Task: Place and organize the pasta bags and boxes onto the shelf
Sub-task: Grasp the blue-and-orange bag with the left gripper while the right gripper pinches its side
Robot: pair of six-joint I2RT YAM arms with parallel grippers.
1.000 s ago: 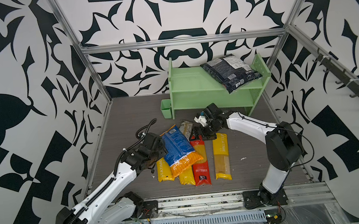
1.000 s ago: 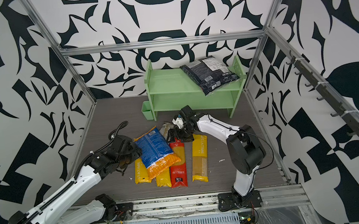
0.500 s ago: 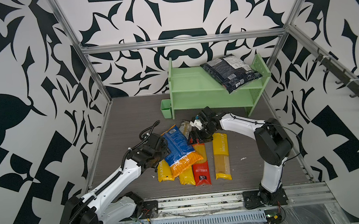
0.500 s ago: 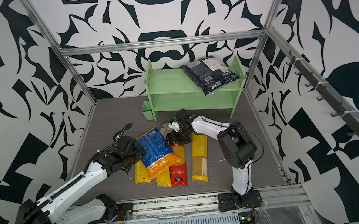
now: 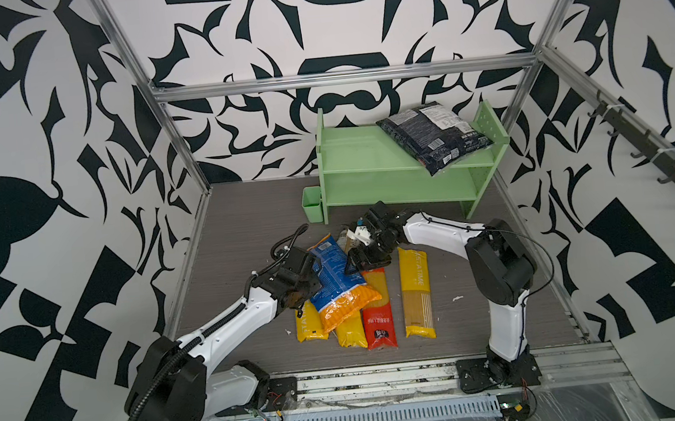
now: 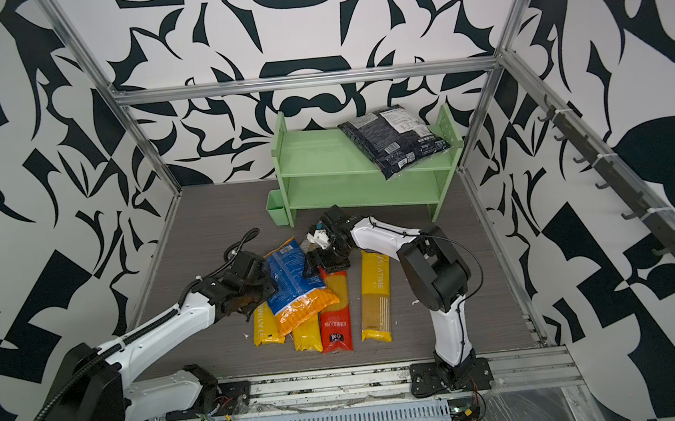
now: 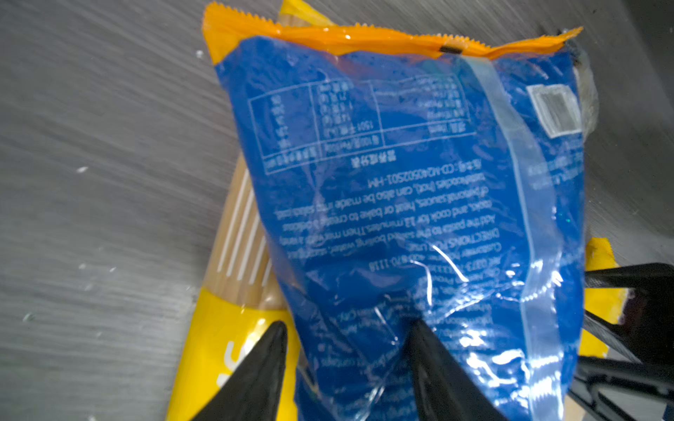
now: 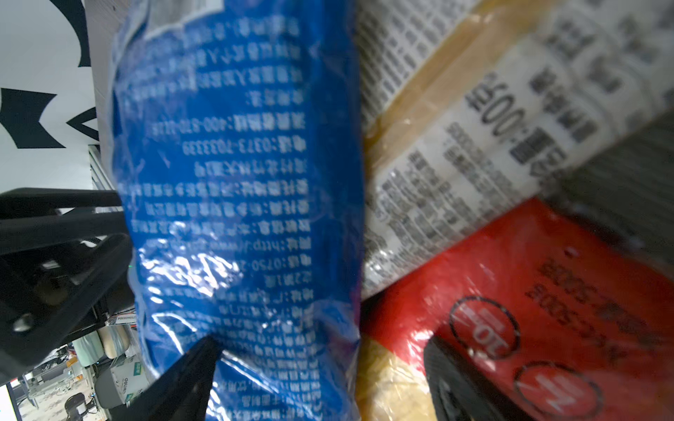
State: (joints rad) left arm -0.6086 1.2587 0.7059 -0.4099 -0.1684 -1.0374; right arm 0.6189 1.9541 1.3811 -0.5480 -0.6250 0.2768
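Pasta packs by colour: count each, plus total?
yellow spaghetti packs: 3
red spaghetti pack: 1
blue-and-orange bag: 1
black bag: 1
clear white-label spaghetti pack: 1
Total: 7

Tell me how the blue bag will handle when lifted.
The blue bag is probably floppy: its film is creased and it drapes over the packs beneath. Likely slippery too, being glossy. Its bulging fill suggests some weight.
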